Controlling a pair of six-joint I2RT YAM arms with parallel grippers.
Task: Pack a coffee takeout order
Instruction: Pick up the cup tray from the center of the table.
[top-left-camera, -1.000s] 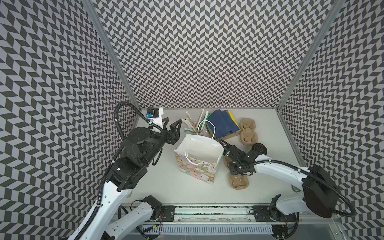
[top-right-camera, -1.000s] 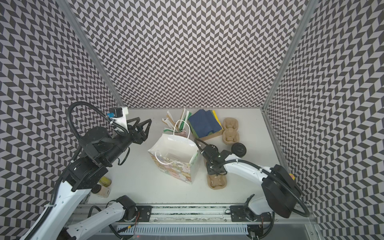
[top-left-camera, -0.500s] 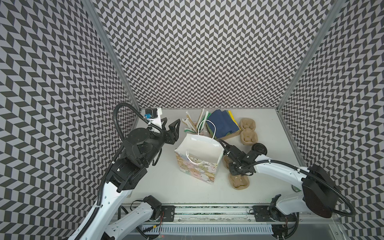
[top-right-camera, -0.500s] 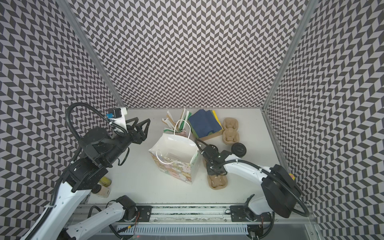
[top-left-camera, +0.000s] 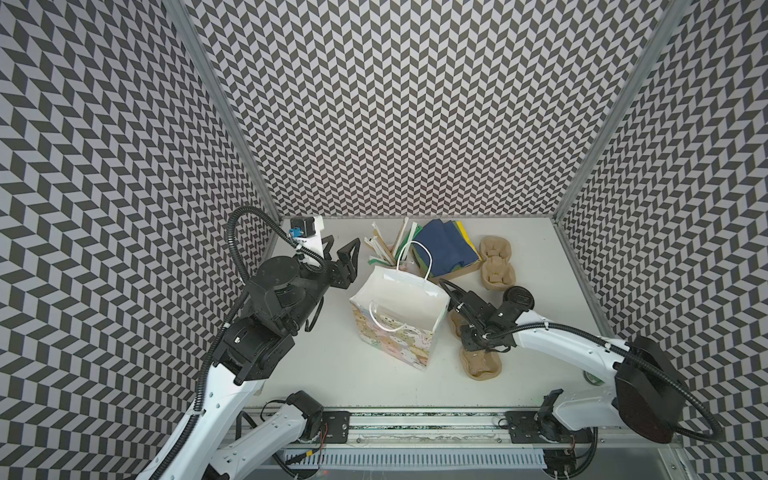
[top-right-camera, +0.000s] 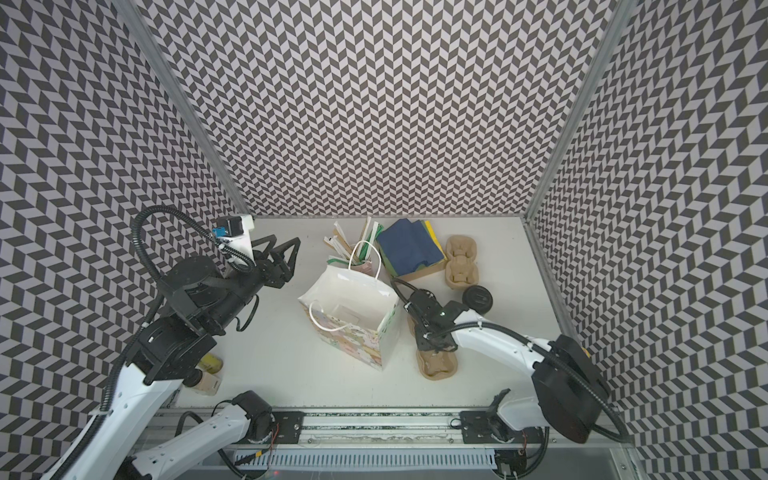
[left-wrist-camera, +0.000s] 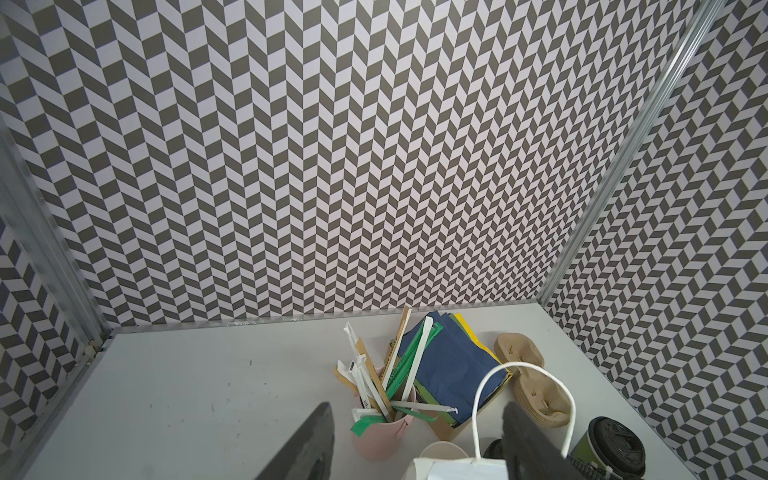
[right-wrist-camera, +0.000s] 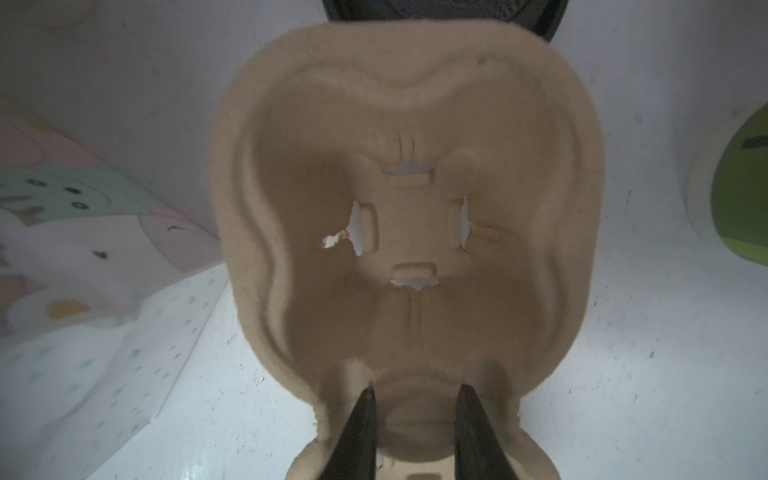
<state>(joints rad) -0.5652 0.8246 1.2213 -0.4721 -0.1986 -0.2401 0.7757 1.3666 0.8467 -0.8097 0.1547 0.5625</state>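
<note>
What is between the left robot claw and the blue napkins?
A pink cup of wrapped straws stands between the left gripper and the blue napkins, clearest in the left wrist view.

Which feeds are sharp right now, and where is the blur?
Right wrist: pulp cup carrier fills the frame, soft and out of focus; gift bag blurred too. Left wrist: pink straw cup sharp, left tool blurred close-up. Both top views: crisp, evenly lit, no glare.

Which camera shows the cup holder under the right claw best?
The right wrist view: the tan cup carrier fills the picture at the right gripper. Both top views show it small, half under that arm. The left wrist view misses it.
</note>
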